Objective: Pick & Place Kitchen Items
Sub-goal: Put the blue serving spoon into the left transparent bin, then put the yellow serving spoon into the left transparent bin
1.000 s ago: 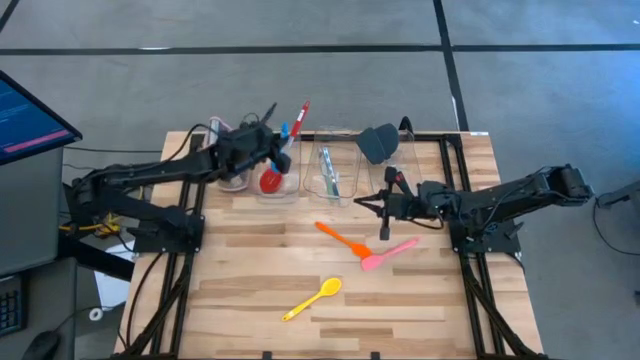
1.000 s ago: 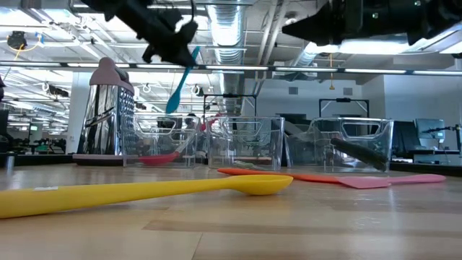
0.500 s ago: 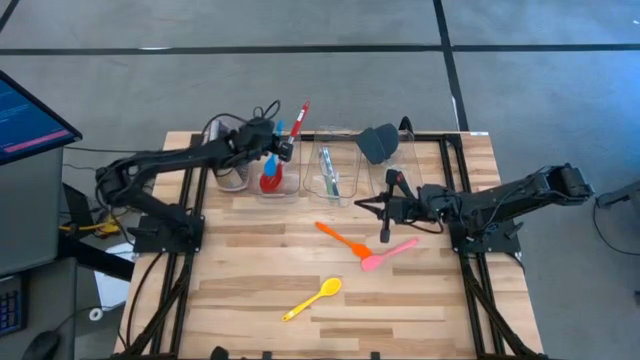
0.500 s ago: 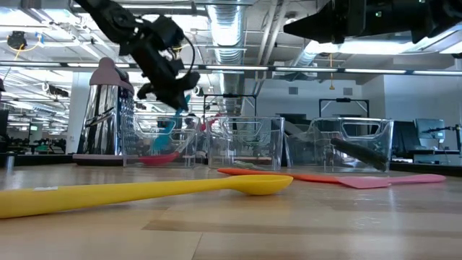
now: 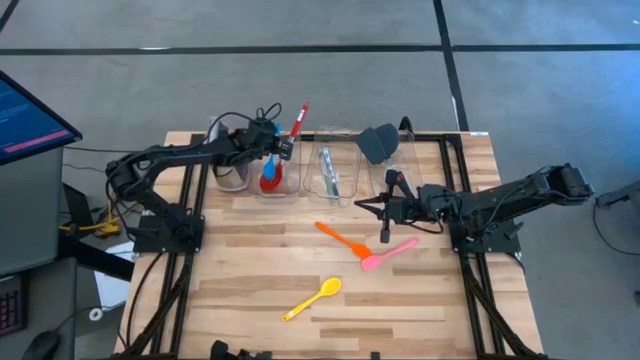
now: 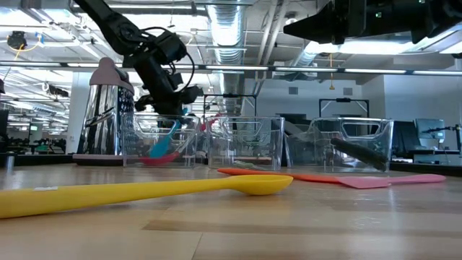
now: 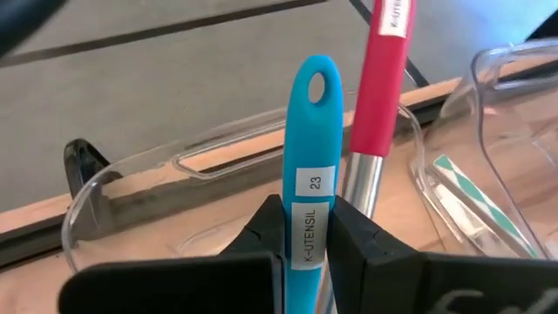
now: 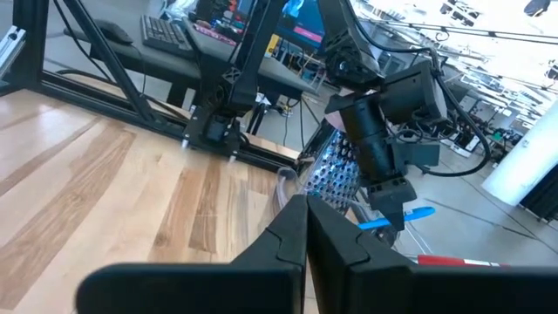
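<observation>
My left gripper (image 5: 265,152) is over the left clear bin (image 5: 252,186), shut on a blue spoon (image 6: 166,139) that reaches down into it. A red spoon (image 5: 268,183) lies in that bin. A red-handled tool (image 5: 298,118) leans on the bin's far rim. The middle bin holds a clear-teal utensil (image 5: 330,172), and the right bin a black spatula (image 5: 378,143). On the table lie an orange spatula (image 5: 342,240), a pink spatula (image 5: 388,253) and a yellow spoon (image 5: 312,298). My right gripper (image 5: 362,205) hovers shut in front of the right bin. My left gripper pinches the blue spoon's handle (image 7: 307,228) between its two fingers, across the handle at its labelled stretch. The free end with the hole (image 7: 318,80) sticks out past the fingers. The spoon hangs tilted with its bowl (image 6: 159,150) low in the left bin; whether the bowl rests on anything I cannot tell.
A pink-topped metal grater (image 6: 107,108) stands at the left bin's left side, close to my left arm. The three clear bins line the table's far edge. A monitor (image 5: 30,115) stands off the table's left. Bare wood lies near the front edge around the yellow spoon.
My left gripper has come down from high above the table to the left bin's rim, still shut on the blue spoon. The spoon has gone from hanging in the air to standing with its bowl inside the bin.
</observation>
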Controlling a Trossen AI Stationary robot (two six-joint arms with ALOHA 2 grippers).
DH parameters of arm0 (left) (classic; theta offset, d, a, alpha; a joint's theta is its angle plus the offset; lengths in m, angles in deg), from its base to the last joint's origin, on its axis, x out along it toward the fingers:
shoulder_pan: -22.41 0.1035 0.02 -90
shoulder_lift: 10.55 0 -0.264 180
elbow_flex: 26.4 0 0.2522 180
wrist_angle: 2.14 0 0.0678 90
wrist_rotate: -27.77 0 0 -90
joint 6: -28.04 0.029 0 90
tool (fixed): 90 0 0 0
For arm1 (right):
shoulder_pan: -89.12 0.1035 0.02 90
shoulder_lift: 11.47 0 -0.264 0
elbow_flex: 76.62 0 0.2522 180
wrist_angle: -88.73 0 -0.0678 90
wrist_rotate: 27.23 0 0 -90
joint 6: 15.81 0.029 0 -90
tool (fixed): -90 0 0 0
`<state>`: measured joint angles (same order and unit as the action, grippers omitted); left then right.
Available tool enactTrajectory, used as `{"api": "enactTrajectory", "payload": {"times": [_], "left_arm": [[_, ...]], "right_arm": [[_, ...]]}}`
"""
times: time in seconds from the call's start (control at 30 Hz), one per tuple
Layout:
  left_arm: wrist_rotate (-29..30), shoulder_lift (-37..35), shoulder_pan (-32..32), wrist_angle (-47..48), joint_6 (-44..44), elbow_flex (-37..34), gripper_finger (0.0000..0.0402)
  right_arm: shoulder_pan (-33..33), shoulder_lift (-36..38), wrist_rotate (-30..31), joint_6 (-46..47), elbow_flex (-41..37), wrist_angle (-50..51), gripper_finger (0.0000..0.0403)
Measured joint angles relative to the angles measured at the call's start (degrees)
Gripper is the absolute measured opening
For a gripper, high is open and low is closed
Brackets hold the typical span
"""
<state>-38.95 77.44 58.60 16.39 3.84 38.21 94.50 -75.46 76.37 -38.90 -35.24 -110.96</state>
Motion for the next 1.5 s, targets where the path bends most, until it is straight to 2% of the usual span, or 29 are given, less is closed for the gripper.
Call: {"api": "enactTrajectory", "payload": {"times": [0.23,0.57,0.8,0.9,1.1,1.27,1.4,1.5], "left_arm": [[-2.1,0.0,1.3,-0.2,-3.2,0.0,0.0032],[-2.1,-0.8,1.3,-1.9,-3.2,0.0,0.0149],[-2.1,-4.8,0.9,-3.3,0.2,0.0,0.0178],[-3.8,-7.4,0.0,-3.2,3.1,0.0,0.0172],[-14.0,-11.4,-7.0,-3.2,8.9,0.0,0.0125],[-14.3,-13.1,-17.2,-3.2,11.8,0.0,0.0072],[-14.0,-13.8,-27.8,-3.3,14.8,0.0,0.0034],[-9.4,-13.8,-36.9,-4.3,18.6,0.0,0.0008]], "right_arm": [[0.0,0.0,0.0,0.0,0.0,0.0,0.0000],[0.0,0.0,0.0,0.0,0.0,0.6,0.0000],[-0.2,0.0,0.0,0.1,0.0,1.1,0.0000],[-0.3,0.0,0.0,0.2,0.0,1.1,0.0000],[-0.2,0.0,0.0,0.1,0.0,1.3,0.0000],[-0.2,0.0,0.0,0.1,0.0,1.3,0.0000],[-0.2,0.0,0.0,0.1,0.0,1.3,0.0000],[-0.2,0.0,0.0,0.1,0.0,1.3,0.0000]]}}
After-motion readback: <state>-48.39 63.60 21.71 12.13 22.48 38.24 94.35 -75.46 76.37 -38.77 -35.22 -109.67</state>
